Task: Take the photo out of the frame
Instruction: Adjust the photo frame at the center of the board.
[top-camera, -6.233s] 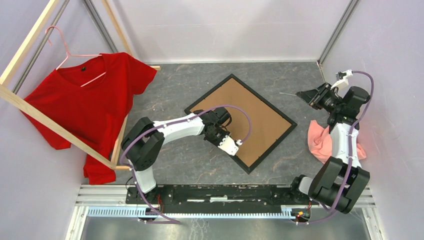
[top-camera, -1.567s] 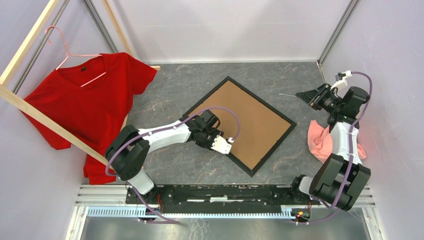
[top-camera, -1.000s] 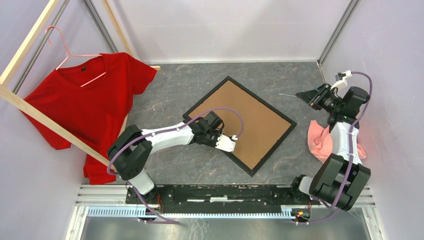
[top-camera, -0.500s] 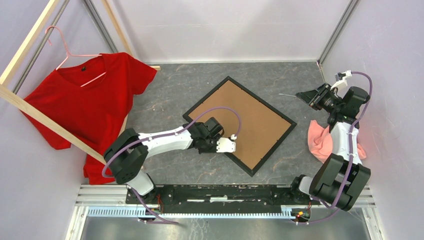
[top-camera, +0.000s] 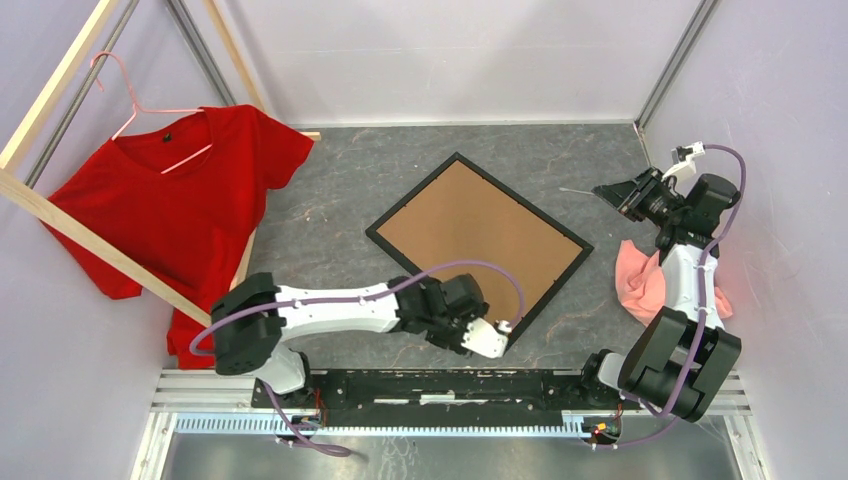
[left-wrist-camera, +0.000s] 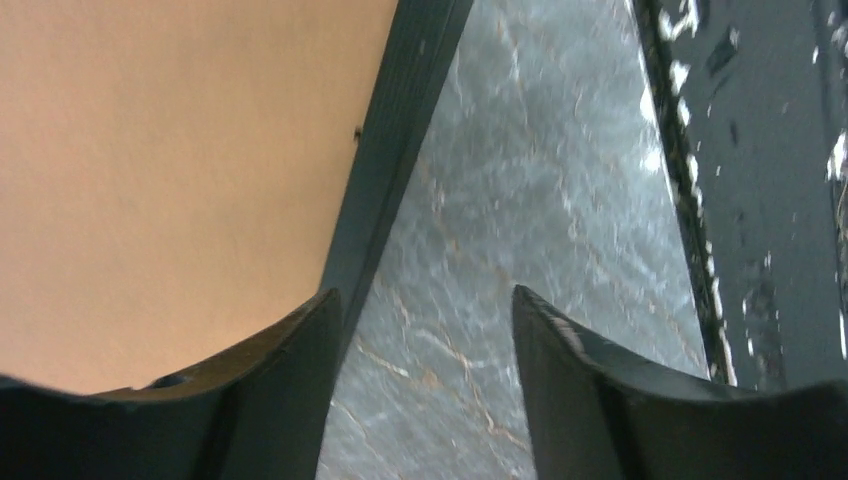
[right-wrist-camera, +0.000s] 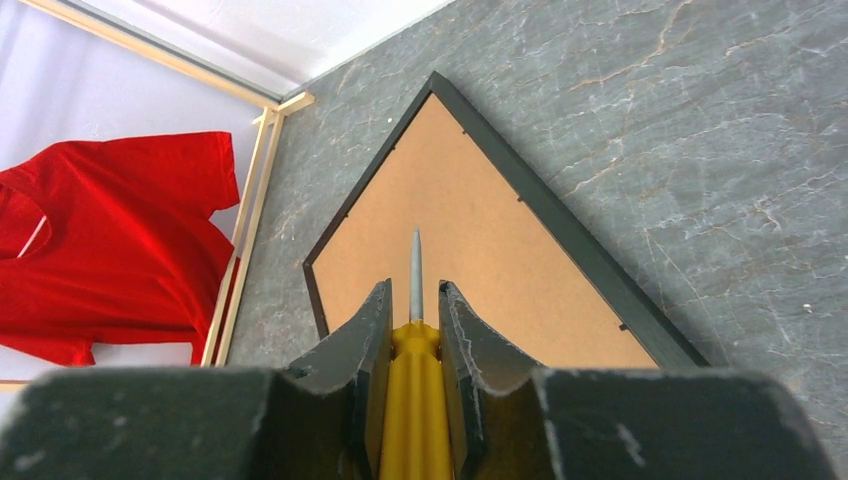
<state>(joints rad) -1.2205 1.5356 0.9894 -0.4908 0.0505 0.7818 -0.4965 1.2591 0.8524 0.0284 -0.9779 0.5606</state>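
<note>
The black frame (top-camera: 556, 236) lies face down in the middle of the table, its brown backing board (top-camera: 470, 230) up. The photo is hidden under the board. My left gripper (top-camera: 497, 338) is open and low at the frame's near corner. In the left wrist view, the left gripper (left-wrist-camera: 425, 295) has one finger over the frame's edge (left-wrist-camera: 400, 150) and the other over bare table. My right gripper (top-camera: 612, 192) is raised at the far right, shut on a yellow-handled screwdriver (right-wrist-camera: 415, 400) whose shaft points at the frame (right-wrist-camera: 560, 230).
A red T-shirt (top-camera: 170, 210) hangs on a pink hanger from a pale wooden rack (top-camera: 60, 215) at the left. A pink cloth (top-camera: 640, 280) lies at the right by the right arm. A black rail (top-camera: 440, 385) runs along the near edge.
My left gripper has slid along the frame's near-left edge, from its middle to the near corner. The right arm and the frame have not moved.
</note>
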